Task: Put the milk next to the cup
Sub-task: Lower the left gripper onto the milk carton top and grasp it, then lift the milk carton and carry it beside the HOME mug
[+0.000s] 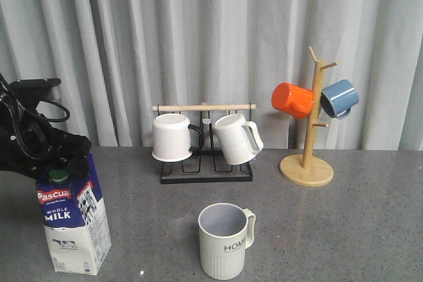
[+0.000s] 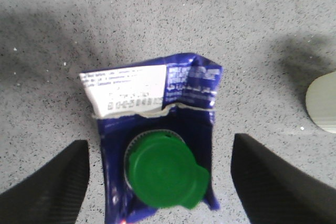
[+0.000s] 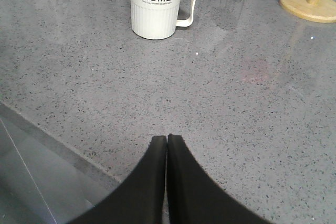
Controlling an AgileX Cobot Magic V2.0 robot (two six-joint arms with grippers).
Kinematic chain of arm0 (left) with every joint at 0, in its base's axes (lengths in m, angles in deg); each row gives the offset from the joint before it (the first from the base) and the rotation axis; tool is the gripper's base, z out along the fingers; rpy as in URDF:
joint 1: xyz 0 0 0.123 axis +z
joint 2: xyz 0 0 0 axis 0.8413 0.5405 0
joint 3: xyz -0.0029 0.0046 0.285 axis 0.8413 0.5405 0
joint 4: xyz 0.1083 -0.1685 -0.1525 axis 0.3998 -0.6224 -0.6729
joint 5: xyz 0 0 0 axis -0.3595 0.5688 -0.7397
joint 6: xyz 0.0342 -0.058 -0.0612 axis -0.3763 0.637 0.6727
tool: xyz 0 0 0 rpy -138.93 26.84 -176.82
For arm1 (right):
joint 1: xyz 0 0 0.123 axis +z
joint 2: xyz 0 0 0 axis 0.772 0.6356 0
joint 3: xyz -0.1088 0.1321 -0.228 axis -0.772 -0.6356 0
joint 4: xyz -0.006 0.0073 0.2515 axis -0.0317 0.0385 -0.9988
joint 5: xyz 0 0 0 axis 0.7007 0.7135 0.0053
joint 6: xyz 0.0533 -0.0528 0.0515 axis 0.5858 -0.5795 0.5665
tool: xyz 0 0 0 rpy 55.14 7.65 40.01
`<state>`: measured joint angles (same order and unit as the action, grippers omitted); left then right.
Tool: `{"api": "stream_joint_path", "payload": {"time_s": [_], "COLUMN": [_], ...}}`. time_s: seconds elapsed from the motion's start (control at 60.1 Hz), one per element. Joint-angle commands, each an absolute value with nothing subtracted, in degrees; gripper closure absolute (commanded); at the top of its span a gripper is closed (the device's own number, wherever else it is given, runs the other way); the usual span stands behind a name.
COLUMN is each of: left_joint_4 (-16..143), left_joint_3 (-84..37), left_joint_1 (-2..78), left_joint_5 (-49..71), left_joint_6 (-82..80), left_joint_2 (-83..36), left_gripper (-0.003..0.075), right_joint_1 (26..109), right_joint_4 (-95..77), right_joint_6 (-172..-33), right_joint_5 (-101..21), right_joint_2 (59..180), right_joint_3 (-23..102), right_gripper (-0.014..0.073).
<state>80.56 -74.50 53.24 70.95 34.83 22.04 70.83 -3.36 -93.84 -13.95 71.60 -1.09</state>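
The milk [image 1: 73,222], a blue and white carton with a green cap [image 2: 165,171], stands upright at the front left of the grey table. My left gripper [image 2: 159,142] is open right above it, one black finger [image 2: 47,187] on each side of the carton top, not touching it. In the front view the left gripper [image 1: 63,156] hangs just over the cap. The cup [image 1: 225,242], cream, ribbed and marked "HOME", stands at the front centre, well to the right of the milk. My right gripper [image 3: 167,137] is shut and empty, low near the table's front edge, facing the cup [image 3: 156,9].
A black rack [image 1: 206,175] at the back centre holds a white mug with a black handle [image 1: 173,138] and a white ribbed mug [image 1: 236,138]. A wooden mug tree [image 1: 307,163] at the back right carries an orange mug [image 1: 293,100] and a blue mug [image 1: 339,99].
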Motion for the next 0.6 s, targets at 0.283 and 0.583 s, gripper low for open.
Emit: {"api": "stream_joint_path", "payload": {"time_s": [0.283,0.583], "left_joint_4": [79.49,79.25], "left_joint_3": [-76.27,-76.27], "left_joint_1": [53.24,53.24], "left_joint_5": [69.93,69.87], "left_joint_6": [35.30,35.30], "left_joint_2": [23.62,23.67], "left_gripper": [0.0219,0.0458], "right_joint_1": [70.62,70.62], "right_joint_4": [-3.24,-3.24], "right_joint_6": [-93.66,-93.66], "right_joint_5": [-18.00,-18.00], "right_joint_2": [72.22,72.22], "right_joint_3": [0.45,0.45], "right_gripper": [0.0599,0.0599]}}
